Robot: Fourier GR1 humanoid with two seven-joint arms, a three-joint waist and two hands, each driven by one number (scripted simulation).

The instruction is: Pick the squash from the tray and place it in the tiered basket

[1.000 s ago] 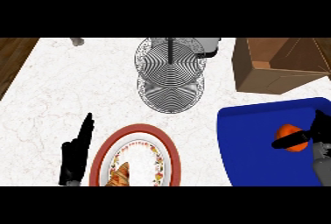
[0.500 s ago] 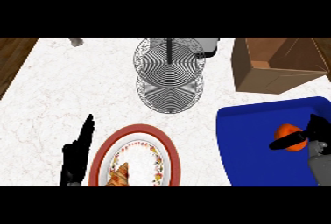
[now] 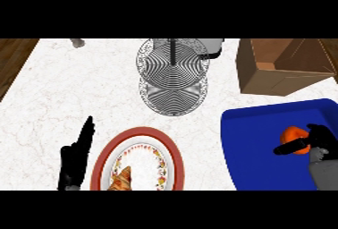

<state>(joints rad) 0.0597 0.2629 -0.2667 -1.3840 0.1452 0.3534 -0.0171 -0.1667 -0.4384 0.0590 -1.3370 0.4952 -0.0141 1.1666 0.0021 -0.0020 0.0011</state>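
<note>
**Over the blue tray: right hand closing on the squash, lift not started**

At the view's lower right, the right hand [image 3: 310,142] sits on the orange rounded squash [image 3: 294,134], which lies inside the blue rectangular plastic tray [image 3: 264,152], near its right side. One black finger crosses the front of the squash and the rest of the hand wraps its right flank, so I read it as curled round the squash. How much of the far side is covered I can't tell; the hand hides it.

Step, as I judge it: the grasp stage of the pick. The squash looks to be resting on the tray floor, not raised.

Next move calls for: lift straight up to clear the tray's raised rim, then carry up and left across the white marbled counter [image 3: 73,94] to the wire tiered basket [image 3: 173,74] at top centre. Its central post stands in the upper tier, so the drop needs to come in beside it, not on it. The brown cardboard box [image 3: 280,67] stands right of the basket, near the path; keep the forearm off it.

Left hand [image 3: 76,156] rests at lower left, fingers straight, just beside the red-rimmed patterned round plate [image 3: 142,162] holding a pastry. Not involved.
</note>
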